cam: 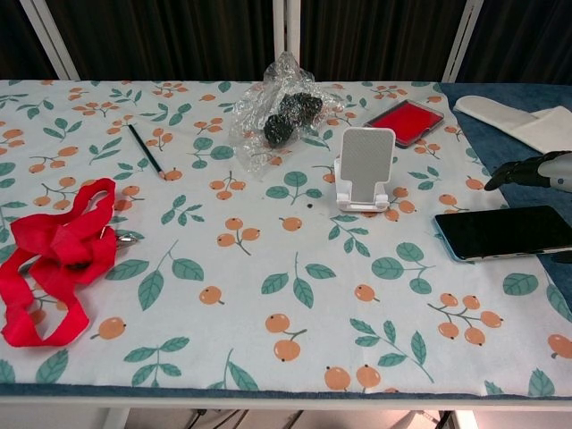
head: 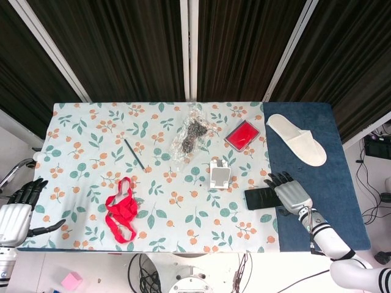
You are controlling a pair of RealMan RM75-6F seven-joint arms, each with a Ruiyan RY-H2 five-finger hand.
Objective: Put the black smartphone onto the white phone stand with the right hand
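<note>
The black phone (cam: 505, 232) lies flat on the table (cam: 268, 268), just right of the white stand (cam: 364, 170). The right robot hand (head: 287, 191) is down at its right end, fingers spread, holding nothing. The left robot hand (head: 17, 204) is empty, fingers apart.

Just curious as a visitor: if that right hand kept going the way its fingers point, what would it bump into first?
Probably the white phone stand. The right hand is down at the black smartphone, fingers aimed up-left; whether it would pass above the stand is unclear.
</note>
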